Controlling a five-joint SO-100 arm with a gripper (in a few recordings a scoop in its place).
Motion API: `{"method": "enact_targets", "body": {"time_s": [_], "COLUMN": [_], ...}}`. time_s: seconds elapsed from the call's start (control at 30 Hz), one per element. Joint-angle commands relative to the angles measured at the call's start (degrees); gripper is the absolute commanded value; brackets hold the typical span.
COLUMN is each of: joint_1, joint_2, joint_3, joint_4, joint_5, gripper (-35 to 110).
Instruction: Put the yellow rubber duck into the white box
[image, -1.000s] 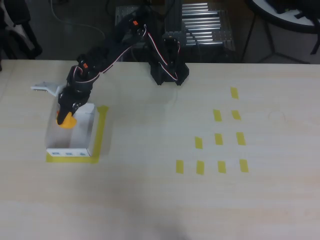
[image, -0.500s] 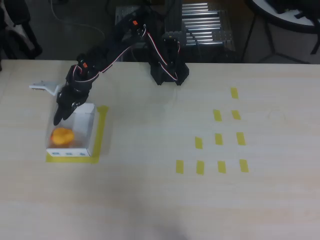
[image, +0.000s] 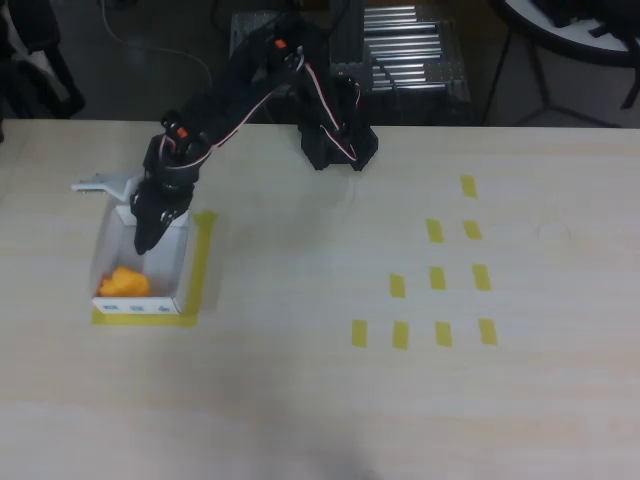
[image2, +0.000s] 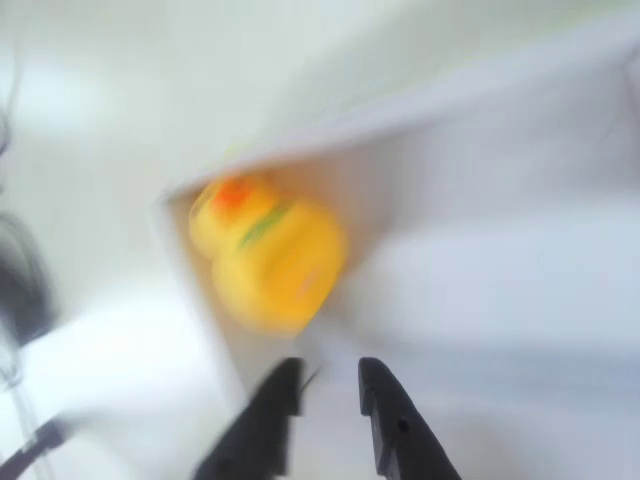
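Observation:
The yellow rubber duck lies inside the white box, in its front left corner in the overhead view. My gripper hangs over the box's back half, its dark tip pointing down into it, apart from the duck. In the blurred wrist view the duck rests against a corner of the white box. My gripper shows there as two dark fingertips just below the duck. A narrow gap separates them, with nothing between.
Yellow tape frames the box on the pale wooden table. Several short yellow tape rectangles lie to the right. The arm's black base stands at the table's back edge, with a metal rack behind it.
A second ago the duck was held above the box. It has dropped in and settled at the front left corner. The gripper then shifted right and a little higher over the box.

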Motion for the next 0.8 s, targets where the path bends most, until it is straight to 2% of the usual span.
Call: {"method": "enact_targets", "body": {"time_s": [0.0, 0.2, 0.4, 0.57, 0.77], "joint_1": [-9.4, -23.6, -38.9, -48.0, -49.3], "joint_2": [22.7, 45.4, 67.5, 81.7, 95.6], "joint_3": [-9.1, -7.6, 5.1, 24.8, 50.0], "joint_4": [4.4, 15.0, 25.0, 29.4, 26.5], "joint_5": [9.8, 17.0, 33.6, 37.0, 36.7], "gripper": [0, 0, 0, 0, 0]}}
